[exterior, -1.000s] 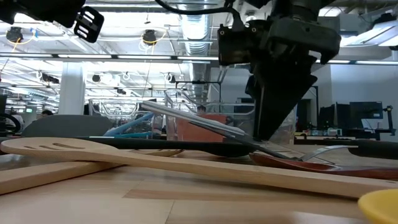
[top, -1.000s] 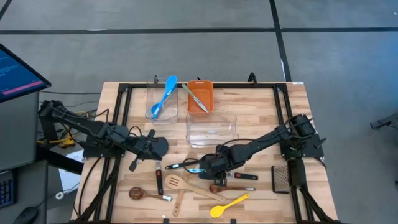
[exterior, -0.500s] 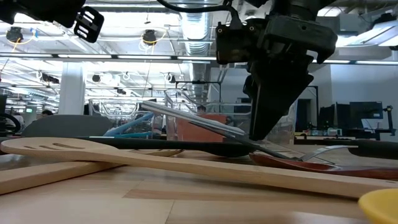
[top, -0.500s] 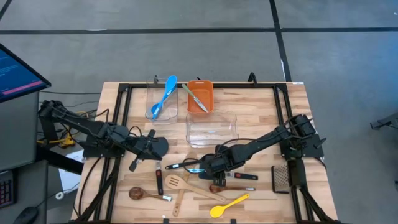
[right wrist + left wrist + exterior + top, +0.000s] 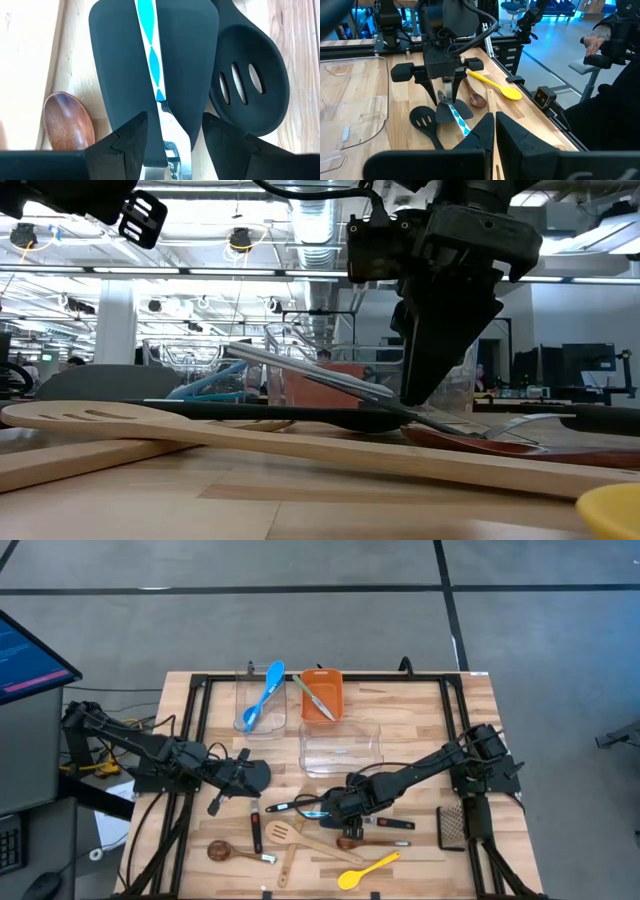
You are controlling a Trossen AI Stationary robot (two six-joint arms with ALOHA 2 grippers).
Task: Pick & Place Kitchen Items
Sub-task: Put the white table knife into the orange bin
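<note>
My right gripper (image 5: 175, 142) is open and points steeply down over the utensil pile (image 5: 325, 808) in the table's near middle. Its fingers stand on either side of a black turner blade (image 5: 115, 65), near the blade's narrow end. A utensil's blue-patterned silver handle (image 5: 152, 65) lies along the top of that blade. A black slotted spoon (image 5: 250, 85) and a brown wooden spoon bowl (image 5: 67, 122) lie beside them. My left gripper (image 5: 262, 778) hovers shut and empty at the left, above the table. My right gripper straddles the narrow end of the black turner blade (image 5: 150, 150) and the silver handle (image 5: 172, 145) on it, coming from above. Whether its fingers (image 5: 130, 142) touch either one, I cannot tell.
A blue spoon (image 5: 265, 695) leans in a clear tub at the far left. An orange bin (image 5: 335, 690) holds one utensil, and a second clear tub (image 5: 340, 747) stands nearer. A wooden slotted spatula (image 5: 285, 835), wooden spoon (image 5: 225, 852), yellow spoon (image 5: 365, 868) and metal grater (image 5: 452, 825) lie near the front.
</note>
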